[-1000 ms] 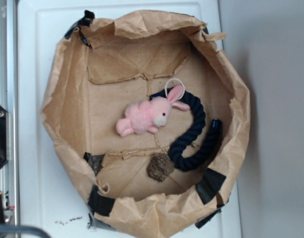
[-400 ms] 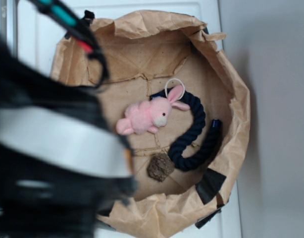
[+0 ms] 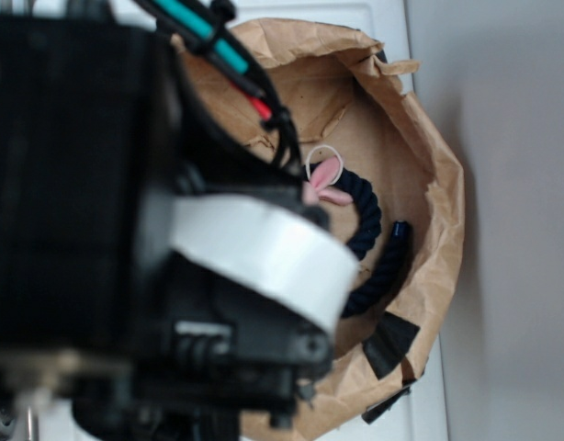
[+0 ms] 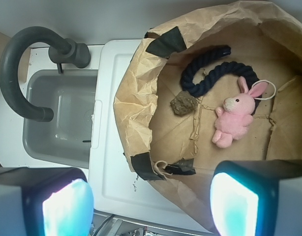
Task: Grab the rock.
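The black robot arm with a broad white band (image 3: pixel 264 253) fills the left and centre of the exterior view, blurred and close to the lens, with teal and red cables (image 3: pixel 229 57) running across the upper part of the frame. Behind it, the crumpled brown paper bag folded open into a shallow basin (image 4: pixel 136 108) sits on a white moulded countertop (image 4: pixel 109 172); black tape patches (image 4: pixel 163 42) mark its rim. In the wrist view a grey rectangular sink (image 4: pixel 57 118) with a dark curved faucet (image 4: pixel 15 64) occupies the upper left.

At the bottom edge of the wrist view the gripper (image 4: pixel 151 204) shows its two fingers (image 4: pixel 62 204) set wide apart, their pale teal pads at the lower left and lower right corners, holding nothing.

Inside the bag, a dark navy twisted rope (image 4: pixel 210 73) curves through the upper centre. A pink plush bunny with a white loop at its ear (image 4: pixel 234 115) lies to the right of centre, just below the rope. The small rough dark brown-grey rock (image 4: pixel 183 103) rests on the bag floor at centre frame, touching or just beside the rope's lower bend and left of the bunny, apart from it. In the exterior view the rock is hidden by the arm.
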### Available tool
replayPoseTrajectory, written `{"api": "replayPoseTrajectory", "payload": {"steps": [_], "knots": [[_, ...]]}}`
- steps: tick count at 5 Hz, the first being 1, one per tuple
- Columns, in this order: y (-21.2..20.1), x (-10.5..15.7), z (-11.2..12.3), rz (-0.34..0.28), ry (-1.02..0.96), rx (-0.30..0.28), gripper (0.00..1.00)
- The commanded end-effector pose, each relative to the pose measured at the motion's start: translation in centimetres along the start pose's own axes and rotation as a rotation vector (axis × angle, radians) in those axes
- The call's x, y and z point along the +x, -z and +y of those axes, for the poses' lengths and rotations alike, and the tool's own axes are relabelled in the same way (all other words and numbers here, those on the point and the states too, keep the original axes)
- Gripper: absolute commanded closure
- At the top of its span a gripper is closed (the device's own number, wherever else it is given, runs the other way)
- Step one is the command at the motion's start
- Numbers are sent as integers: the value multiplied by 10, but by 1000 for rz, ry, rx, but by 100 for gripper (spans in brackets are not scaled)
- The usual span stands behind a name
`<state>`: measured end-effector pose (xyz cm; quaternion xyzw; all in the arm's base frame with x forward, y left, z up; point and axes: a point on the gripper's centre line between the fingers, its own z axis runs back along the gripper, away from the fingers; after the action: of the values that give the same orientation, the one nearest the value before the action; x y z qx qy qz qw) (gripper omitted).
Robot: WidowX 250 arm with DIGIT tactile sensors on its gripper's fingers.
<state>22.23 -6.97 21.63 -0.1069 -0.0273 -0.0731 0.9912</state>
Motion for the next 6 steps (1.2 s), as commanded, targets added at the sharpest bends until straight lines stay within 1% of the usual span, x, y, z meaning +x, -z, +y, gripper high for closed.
{"api": "replayPoseTrajectory", "payload": {"steps": [1, 2, 3, 4, 5, 6], "knots": [[-14, 5, -2, -53, 0, -1, 0], [5, 17, 16, -92, 9, -44, 0], [14, 40, 36, -159, -36, -19, 0], [43, 53, 51, -168, -51, 47, 0], [75, 42, 56, -184, -1, 147, 0], [103, 37, 65, -156, -2, 241, 0]]}}
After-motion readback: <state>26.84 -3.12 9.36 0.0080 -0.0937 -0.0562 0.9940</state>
